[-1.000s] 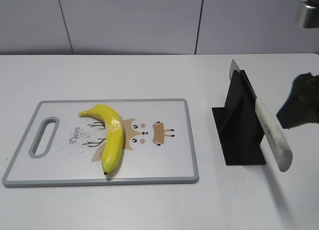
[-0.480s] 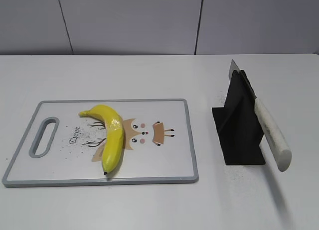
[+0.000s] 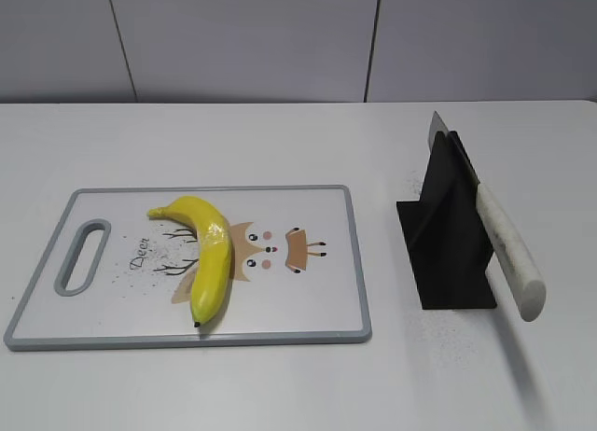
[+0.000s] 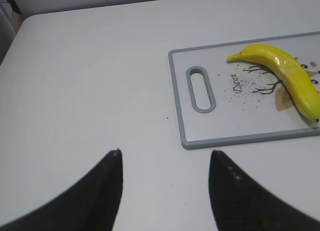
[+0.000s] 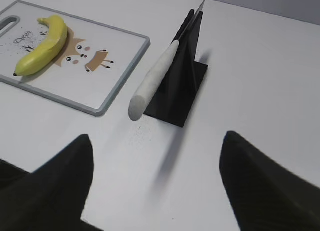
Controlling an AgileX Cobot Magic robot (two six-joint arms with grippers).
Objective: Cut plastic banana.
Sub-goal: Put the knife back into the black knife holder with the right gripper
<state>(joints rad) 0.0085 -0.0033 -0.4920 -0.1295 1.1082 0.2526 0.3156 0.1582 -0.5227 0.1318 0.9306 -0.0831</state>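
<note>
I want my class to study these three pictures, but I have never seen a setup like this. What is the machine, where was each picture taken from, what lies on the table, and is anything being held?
The machine is a robot with two arms, each ending in a two-fingered gripper. One picture is from a camera in front of the table; neither arm shows in it. The other two come from cameras on the wrists, so the dark shapes at their bottom edges are the left gripper and right gripper. Both are open and hold nothing.

On the white table lies a grey-rimmed cutting board with a deer drawing, and on it the plastic banana, whole and uncut. To its right a black stand holds a knife, white handle sticking out.
</note>
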